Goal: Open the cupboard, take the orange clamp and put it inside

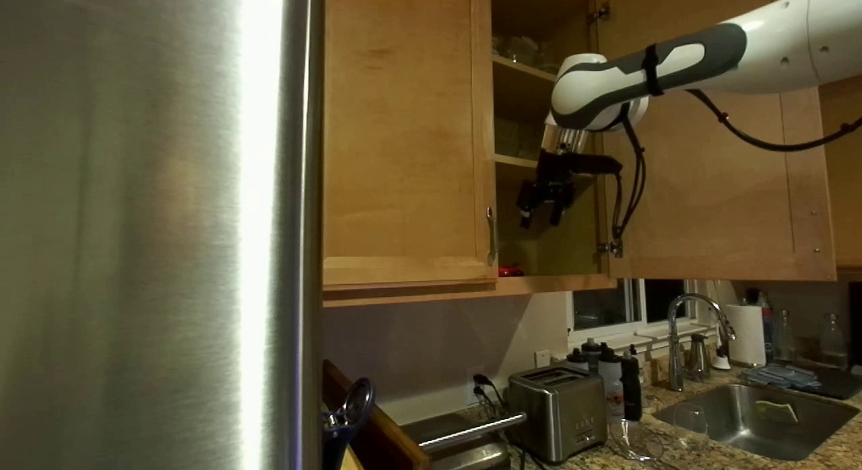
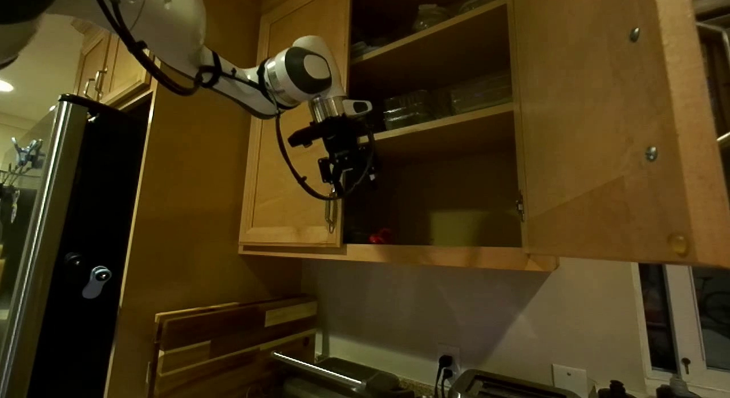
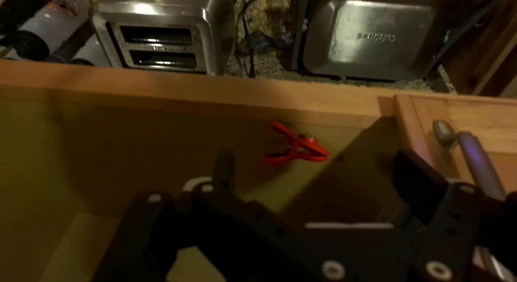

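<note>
The honey-brown cupboard (image 1: 404, 140) has its right door (image 1: 714, 187) swung wide open and its left door shut; it also shows in an exterior view (image 2: 433, 255). The orange-red clamp (image 3: 299, 148) lies on the cupboard's bottom floor near the front edge, and it shows small in both exterior views (image 1: 510, 271) (image 2: 380, 236). My black gripper (image 1: 541, 219) is at the cupboard opening, pointing down, above the clamp and apart from it. In the wrist view the gripper (image 3: 318, 167) has its fingers spread wide with nothing between them. The clamp shows fully in the wrist view, beyond the fingers.
The left door's metal handle (image 3: 480, 160) is close to one finger. A shelf (image 2: 445, 121) with glass containers is above the gripper's level. The cupboard's front lip (image 3: 194, 90) borders the floor. Below stand a toaster (image 1: 559, 409), bottles and a steel appliance (image 3: 367, 39).
</note>
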`<state>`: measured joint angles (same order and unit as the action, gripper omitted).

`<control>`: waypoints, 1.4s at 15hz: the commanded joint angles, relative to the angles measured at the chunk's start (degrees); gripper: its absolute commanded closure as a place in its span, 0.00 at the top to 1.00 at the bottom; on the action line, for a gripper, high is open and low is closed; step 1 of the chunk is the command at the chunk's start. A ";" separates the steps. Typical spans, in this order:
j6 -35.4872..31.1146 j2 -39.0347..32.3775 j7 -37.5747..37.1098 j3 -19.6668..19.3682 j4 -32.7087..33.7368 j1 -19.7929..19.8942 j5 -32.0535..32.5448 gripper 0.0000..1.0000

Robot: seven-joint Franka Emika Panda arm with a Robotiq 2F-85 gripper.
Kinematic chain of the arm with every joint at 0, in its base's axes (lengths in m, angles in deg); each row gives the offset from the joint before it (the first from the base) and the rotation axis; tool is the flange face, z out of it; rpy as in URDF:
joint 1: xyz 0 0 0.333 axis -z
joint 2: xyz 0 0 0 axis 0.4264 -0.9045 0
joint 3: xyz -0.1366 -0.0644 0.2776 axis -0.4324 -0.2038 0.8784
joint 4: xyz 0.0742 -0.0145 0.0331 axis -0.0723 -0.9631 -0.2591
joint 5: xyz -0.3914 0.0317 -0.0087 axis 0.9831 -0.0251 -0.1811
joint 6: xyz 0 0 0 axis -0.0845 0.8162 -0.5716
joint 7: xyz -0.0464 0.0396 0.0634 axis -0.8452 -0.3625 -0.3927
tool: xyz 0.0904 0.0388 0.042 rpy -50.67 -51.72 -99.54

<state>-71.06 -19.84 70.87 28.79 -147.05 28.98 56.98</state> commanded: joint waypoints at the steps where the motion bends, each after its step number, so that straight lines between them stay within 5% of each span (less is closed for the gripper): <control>1: 6.80 7.67 2.07 0.90 -7.48 -0.56 0.39 1.00; 5: 11.86 12.83 2.24 2.28 -14.17 -1.58 -0.69 1.00; 13: 10.92 21.07 1.53 3.82 -25.51 -2.78 -1.30 1.00; 14: 12.10 16.74 1.66 3.79 -21.02 -2.49 -0.45 1.00; 21: 12.04 18.94 1.65 3.82 -23.14 -2.60 -0.45 1.00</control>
<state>-59.18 -0.82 72.66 32.87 -170.38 26.75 56.38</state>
